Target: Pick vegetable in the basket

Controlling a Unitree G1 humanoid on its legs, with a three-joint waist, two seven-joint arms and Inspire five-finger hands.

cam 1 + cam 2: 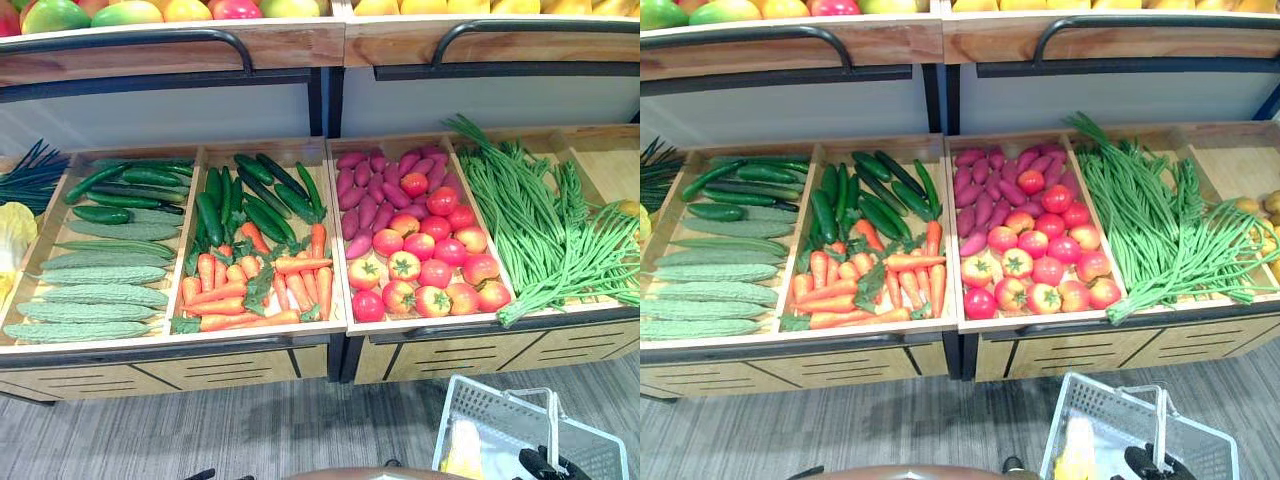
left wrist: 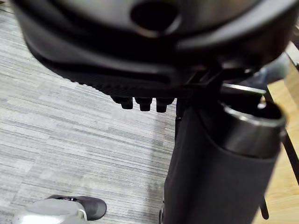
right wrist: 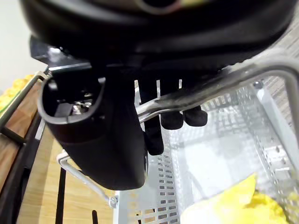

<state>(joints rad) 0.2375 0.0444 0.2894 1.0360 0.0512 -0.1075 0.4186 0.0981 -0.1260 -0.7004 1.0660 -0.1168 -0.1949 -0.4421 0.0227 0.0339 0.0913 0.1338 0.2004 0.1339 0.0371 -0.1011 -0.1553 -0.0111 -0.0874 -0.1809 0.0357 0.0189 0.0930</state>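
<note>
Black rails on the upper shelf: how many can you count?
2: one black rail above the cucumbers at left, the other above the green beans at right.

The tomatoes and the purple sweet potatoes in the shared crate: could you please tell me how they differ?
The tomatoes are round and red to orange-yellow, with green stalk caps; the purple sweet potatoes are long, tapered and plain purple. The tomatoes fill the front and right of the crate; the purple sweet potatoes lie along its back and left side. Both lie loose in one wooden compartment, touching where the piles meet.
</note>
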